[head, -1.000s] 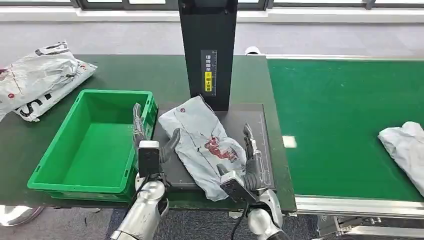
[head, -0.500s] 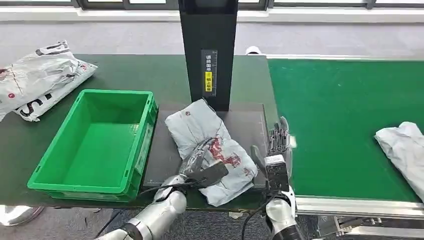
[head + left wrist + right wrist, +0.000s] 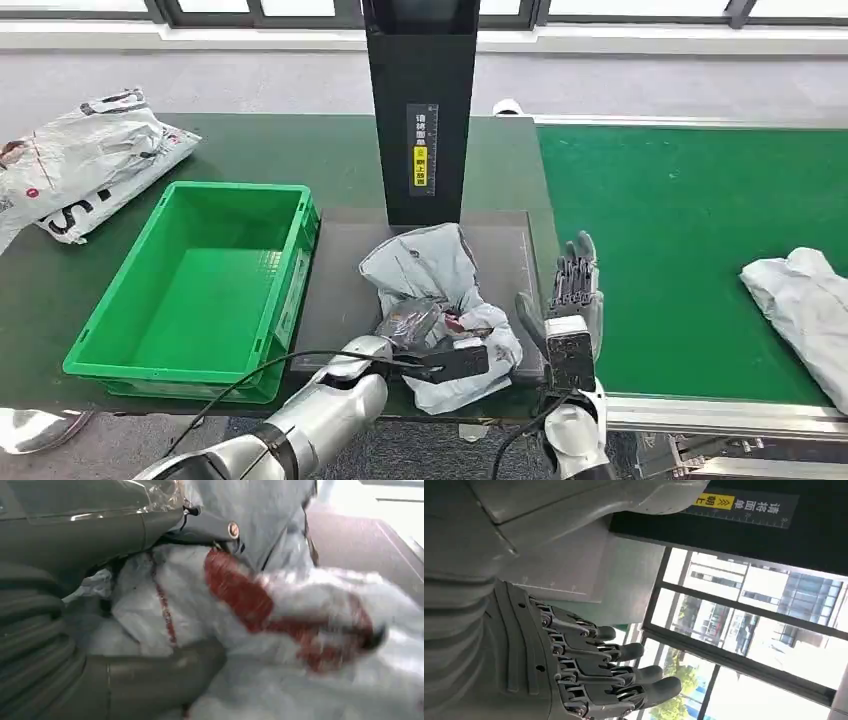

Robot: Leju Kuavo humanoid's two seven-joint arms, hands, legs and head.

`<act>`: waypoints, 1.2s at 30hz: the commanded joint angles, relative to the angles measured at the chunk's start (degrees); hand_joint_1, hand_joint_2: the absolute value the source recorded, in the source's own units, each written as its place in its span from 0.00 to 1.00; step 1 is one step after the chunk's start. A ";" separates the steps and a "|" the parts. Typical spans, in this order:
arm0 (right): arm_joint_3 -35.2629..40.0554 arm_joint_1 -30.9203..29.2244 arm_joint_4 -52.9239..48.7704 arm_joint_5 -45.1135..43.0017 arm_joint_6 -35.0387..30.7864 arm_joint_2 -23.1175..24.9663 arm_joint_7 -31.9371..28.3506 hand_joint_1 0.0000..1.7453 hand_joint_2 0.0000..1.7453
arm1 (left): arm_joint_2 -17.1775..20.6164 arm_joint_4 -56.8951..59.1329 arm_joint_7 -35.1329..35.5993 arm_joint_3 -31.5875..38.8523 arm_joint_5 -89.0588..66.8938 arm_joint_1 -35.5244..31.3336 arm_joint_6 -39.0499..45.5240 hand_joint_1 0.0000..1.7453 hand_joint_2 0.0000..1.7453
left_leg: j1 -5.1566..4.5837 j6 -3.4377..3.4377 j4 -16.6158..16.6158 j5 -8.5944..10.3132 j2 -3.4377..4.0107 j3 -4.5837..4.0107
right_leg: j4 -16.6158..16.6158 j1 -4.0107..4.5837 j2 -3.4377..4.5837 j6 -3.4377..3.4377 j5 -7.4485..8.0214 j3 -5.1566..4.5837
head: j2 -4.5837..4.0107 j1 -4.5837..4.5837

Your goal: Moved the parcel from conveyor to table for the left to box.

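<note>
The parcel (image 3: 432, 272), a crumpled grey-white bag with red print, lies on the dark plate (image 3: 340, 290) in front of the black column (image 3: 418, 110). My left hand (image 3: 412, 326) has come across from the left and grips the parcel's near part, bunching the plastic. Close up, the thumb and fingers of my left hand (image 3: 95, 645) close around the parcel (image 3: 280, 615). My right hand (image 3: 572, 292) stands just right of the parcel with its fingers straight up and nothing in it. The right wrist view shows my right hand (image 3: 574, 670) with fingers stretched and apart.
A green crate (image 3: 105, 325) stands left of the plate with nothing in it. Several bagged parcels (image 3: 85, 160) lie at the table's back left. To the right runs the green conveyor (image 3: 690, 220) with another pale parcel (image 3: 800, 310) on it.
My left hand swung from beside the crate over to the parcel and took hold of it, crumpling it. My right hand drew off to the right.
</note>
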 commanded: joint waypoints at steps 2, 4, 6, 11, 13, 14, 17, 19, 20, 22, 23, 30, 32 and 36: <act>-4.00 2.06 -4.59 1.20 0.12 1.35 0.88 0.00 1.00 | 3.04 -3.88 -1.57 7.69 -0.49 -5.52 12.36 1.00 1.00 | 0.00 -0.08 0.05 0.08 0.09 -0.25 | 0.11 0.02 0.08 -0.11 0.09 -0.34 | 0.00 0.00; -3.97 1.94 -4.40 1.19 0.13 1.34 0.88 0.00 1.00 | 3.11 -4.53 -1.24 8.05 -1.07 -5.22 11.90 1.00 1.00 | 0.03 -0.11 0.07 0.10 0.14 -0.35 | 0.14 0.04 0.14 -0.13 0.13 -0.49 | 0.00 0.00; -3.88 1.66 -4.04 1.19 0.18 1.36 0.88 0.00 1.00 | 3.56 -7.10 -3.10 9.33 -2.87 -5.79 18.67 1.00 1.00 | 0.03 -0.18 -0.02 0.17 0.19 -0.40 | 0.07 0.04 0.20 -0.18 0.18 -0.57 | 0.00 0.00; -3.37 1.65 -3.32 0.20 -1.17 1.01 0.11 0.00 1.00 | 6.58 -21.20 -0.70 15.60 -12.31 -6.38 25.33 1.00 1.00 | 0.06 -0.22 0.12 0.14 0.28 -0.63 | 0.26 0.07 0.32 -0.20 0.16 -0.84 | 0.00 0.00; -3.29 1.68 -3.27 0.10 -1.25 0.94 0.04 0.00 1.00 | 6.68 -21.47 -1.02 15.85 -12.31 -6.11 25.22 1.00 1.00 | 0.05 -0.22 0.04 0.15 0.24 -0.64 | 0.20 0.06 0.31 -0.21 0.19 -0.84 | 0.00 0.00; -2.99 1.66 -3.14 -0.12 -1.36 0.75 0.01 0.00 1.00 | 6.01 -28.43 -0.53 21.02 -20.01 -3.28 25.72 1.00 1.00 | 0.05 -0.22 -0.01 0.17 0.27 -0.60 | 0.16 0.05 0.34 -0.23 0.20 -0.82 | 0.00 0.00; -3.16 1.64 -2.37 -0.58 -1.91 1.05 -0.28 0.00 1.00 | 4.51 -37.61 -3.38 30.53 -28.67 0.10 25.72 1.00 1.00 | 0.03 -0.21 -0.07 0.16 0.35 -0.55 | 0.10 0.04 0.41 -0.23 0.22 -0.80 | 0.00 0.00; -2.99 1.61 -2.15 -0.76 -2.17 1.18 -0.57 0.00 1.00 | 4.51 -42.19 -2.58 33.34 -34.66 1.68 25.72 1.00 1.00 | 0.05 -0.22 -0.05 0.12 0.49 -0.58 | 0.11 0.06 0.54 -0.24 0.23 -0.85 | 0.00 0.02; -2.90 1.77 -2.43 -0.90 -2.52 1.26 -0.67 0.00 1.00 | 6.40 -43.90 2.52 31.61 -40.41 2.32 25.72 1.00 1.00 | 0.06 -0.21 0.00 0.11 0.44 -0.67 | 0.15 0.07 0.51 -0.22 0.21 -0.92 | 0.00 0.02; -2.90 2.33 -3.14 -0.95 -2.78 1.35 -0.50 0.00 1.00 | 9.71 -42.34 9.04 28.87 -42.51 2.44 25.72 1.00 1.00 | 0.01 -0.22 -0.05 0.13 0.43 -0.61 | 0.15 0.02 0.50 -0.22 0.18 -0.90 | 0.00 0.00; -2.94 2.89 -3.67 -0.87 -2.94 1.45 -0.30 0.00 1.00 | 15.90 -41.62 19.49 20.22 -42.51 1.81 25.72 1.00 1.00 | 0.02 -0.24 -0.14 0.14 0.57 -0.51 | 0.08 0.03 0.62 -0.25 0.22 -0.85 | 0.00 0.00; -3.22 3.43 -3.36 -0.27 -2.86 1.30 0.34 0.00 1.00 | 19.76 -18.98 34.14 15.33 -41.26 -2.11 25.72 1.00 1.00 | 0.07 -0.32 -0.21 0.17 0.36 -0.43 | 0.07 0.10 0.42 -0.28 0.17 -0.75 | 0.00 0.00; -3.53 3.03 -3.43 0.51 -2.21 1.22 0.82 0.00 1.00 | 18.22 -10.59 33.30 21.53 -42.51 -3.56 24.21 1.00 1.00 | 0.08 -0.30 -0.17 0.21 0.16 -0.51 | 0.06 0.17 0.22 -0.25 0.15 -0.77 | 0.00 0.00; -3.66 2.90 -3.45 0.60 -2.07 1.31 0.96 0.00 1.00 | 18.44 -9.80 33.21 21.64 -42.51 -3.41 25.04 1.00 1.00 | 0.12 -0.32 -0.08 0.15 0.47 -0.53 | 0.17 0.13 0.55 -0.28 0.16 -0.87 | 0.00 0.00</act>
